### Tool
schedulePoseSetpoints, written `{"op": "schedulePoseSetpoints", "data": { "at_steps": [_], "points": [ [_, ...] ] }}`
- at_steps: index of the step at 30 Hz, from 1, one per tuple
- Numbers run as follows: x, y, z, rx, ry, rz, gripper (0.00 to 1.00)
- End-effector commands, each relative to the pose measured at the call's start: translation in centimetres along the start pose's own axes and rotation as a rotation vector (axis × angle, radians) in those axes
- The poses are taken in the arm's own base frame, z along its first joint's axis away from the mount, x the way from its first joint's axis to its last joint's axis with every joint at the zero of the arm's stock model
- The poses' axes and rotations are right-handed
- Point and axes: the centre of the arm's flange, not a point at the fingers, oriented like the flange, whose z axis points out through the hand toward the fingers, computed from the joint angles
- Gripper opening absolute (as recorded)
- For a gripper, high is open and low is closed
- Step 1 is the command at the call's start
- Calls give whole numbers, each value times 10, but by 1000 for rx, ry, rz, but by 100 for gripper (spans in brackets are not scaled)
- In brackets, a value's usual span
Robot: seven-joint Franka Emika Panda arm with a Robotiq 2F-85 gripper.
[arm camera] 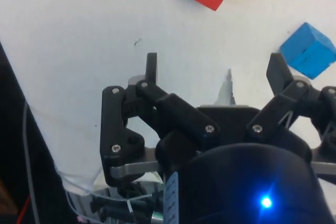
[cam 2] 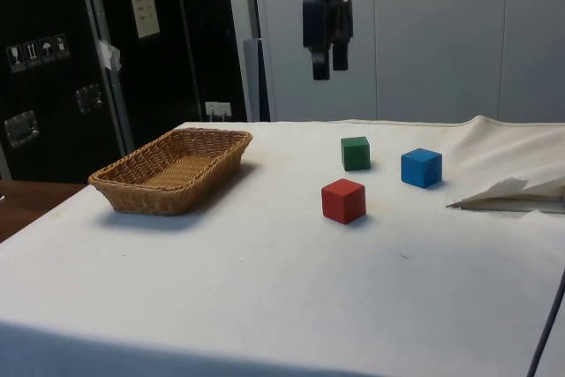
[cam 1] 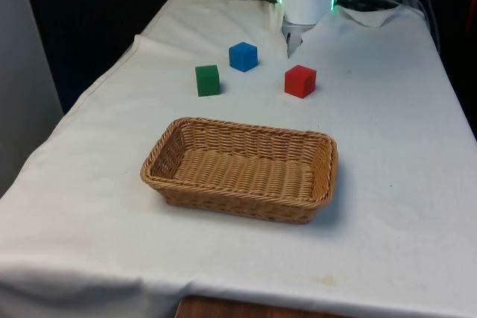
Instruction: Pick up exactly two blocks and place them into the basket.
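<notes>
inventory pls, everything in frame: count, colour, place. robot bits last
basket: 1, tan wicker, near part of the table, nothing in it
green block: 1, green, on the cloth beyond the basket, furthest to the front view's left of the three blocks
blue block: 1, blue, on the cloth, furthest from the basket, between the other two across the front view
red block: 1, red, on the cloth, to the front view's right of the green one
cloth: 1, white, covers the table
gripper: 1, black, fingers open, high above the table over the blocks, holding nothing
</notes>
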Motion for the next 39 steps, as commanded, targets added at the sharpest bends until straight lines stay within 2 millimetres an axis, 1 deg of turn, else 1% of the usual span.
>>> {"op": "schedulePoseSetpoints", "data": {
  "at_steps": [1, 2, 6, 7, 8, 15, 16, 17, 21, 22, 23, 24, 29, 39],
  "points": [
    [0, 0, 5, -4, 6, 9, 100],
    [0, -1, 12, -6, 4, 14, 100],
    [-1, -2, 27, -14, -1, 24, 100],
    [-1, -2, 34, -19, -3, 31, 100],
    [0, -2, 34, -20, -12, 24, 100],
    [-3, -3, 58, -35, -12, 53, 100],
    [-3, -1, 54, -31, -19, 44, 100],
    [-4, -4, 64, -39, -12, 62, 100],
    [-5, -6, 78, -49, -16, 74, 100],
    [-5, -8, 85, -54, -20, 82, 100],
    [-5, -9, 89, -56, -21, 85, 100],
    [-5, -7, 85, -57, -28, 77, 100],
    [-6, -14, 110, -72, -28, 104, 100],
    [-7, -11, 130, -87, -23, 109, 100]
  ]
}}
